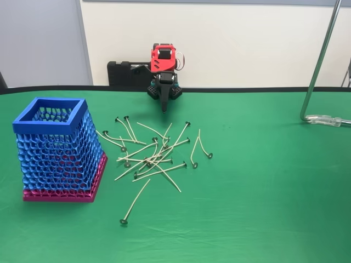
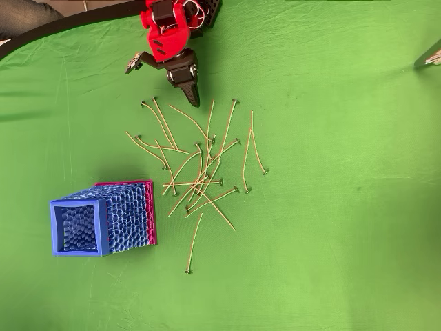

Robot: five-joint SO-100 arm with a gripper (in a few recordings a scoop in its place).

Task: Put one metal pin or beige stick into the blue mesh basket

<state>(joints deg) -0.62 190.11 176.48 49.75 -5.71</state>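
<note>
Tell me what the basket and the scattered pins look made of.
The blue mesh basket looks like matte plastic, perhaps 3D-printed: honeycomb walls, solid rim, magenta base. The pins have thin beige shafts with small dark round heads; metal or wood cannot be told.

A table (image 1: pixel 263 208) covered in bright green cloth carried everything. On it, at the left of the fixed view, the blue mesh basket (image 1: pixel 55 150) stood upright on its wider pink base, apart from the other things. Just beside it, toward the middle of the cloth, lay a loose scatter of thin beige sticks (image 1: pixel 156 153), each with a small dark disc at one end; many crossed over one another in a tangle. One stick (image 1: pixel 134 204) lay by itself nearer the camera. In the wrist view the basket (image 2: pixel 103 219) sat lower left, the pile (image 2: pixel 203 169) above and to its right.
</note>
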